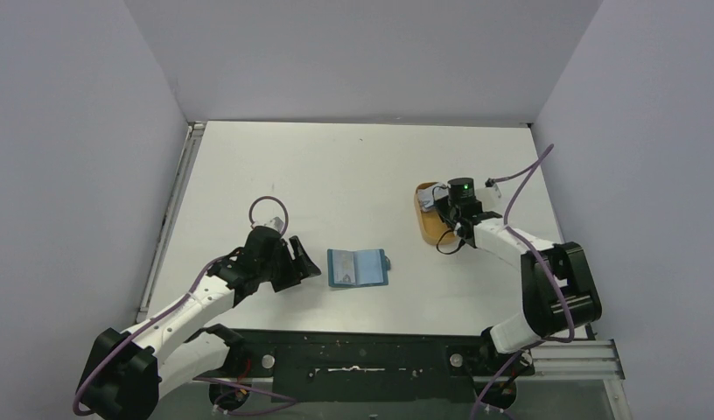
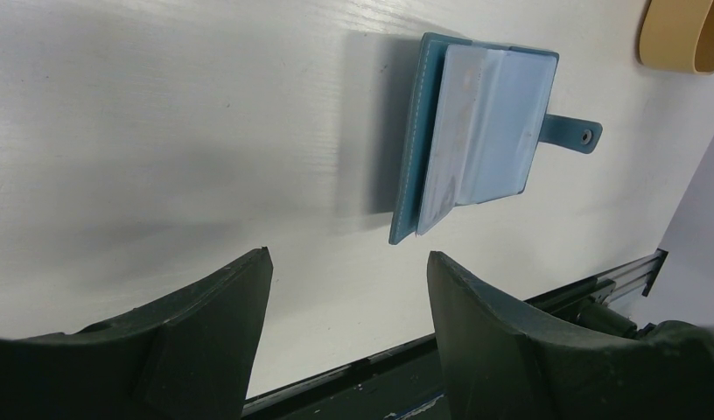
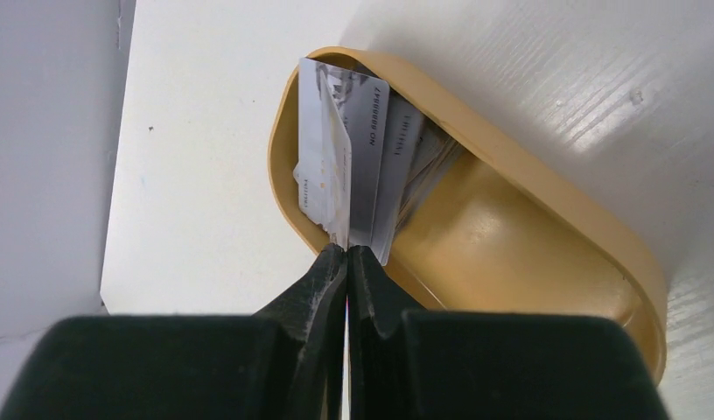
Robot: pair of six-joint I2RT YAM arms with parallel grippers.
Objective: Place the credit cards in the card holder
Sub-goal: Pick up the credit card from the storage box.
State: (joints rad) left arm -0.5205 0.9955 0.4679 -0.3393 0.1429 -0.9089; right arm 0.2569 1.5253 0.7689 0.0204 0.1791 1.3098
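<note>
Your left arm (image 1: 192, 306) stretches from its base at the near-left corner out over the table (image 1: 353, 166), forearm low, wrist turned towards the middle. The left gripper (image 2: 349, 262) hangs just above the surface with its jaws spread apart and nothing between them. It is near the card holder (image 2: 476, 131) but not touching it.

That card holder lies open and flat on the table about midway between your two arms. Its clear sleeves face up and its snap tab (image 2: 574, 133) sticks out on the side towards the tray. Bare table lies between the left gripper and the holder.

Further right, the orange oval tray (image 3: 546, 188) sits on the table, well apart from the holder. The credit cards (image 3: 397, 149) are bunched on edge at one end of it, leaning against the rim.

Your right arm (image 1: 520, 254) rises from the near-right corner, folds at the elbow and reaches back left, with the wrist hanging over the tray. The right gripper (image 3: 346, 252) has its jaws pressed together, the tips pinching the upper edge of the front card (image 3: 323, 157), which stands upright and raised above the rest.

You have one holder, one tray and two arms. The cards overlap too much for a sure count, perhaps four or five.
</note>
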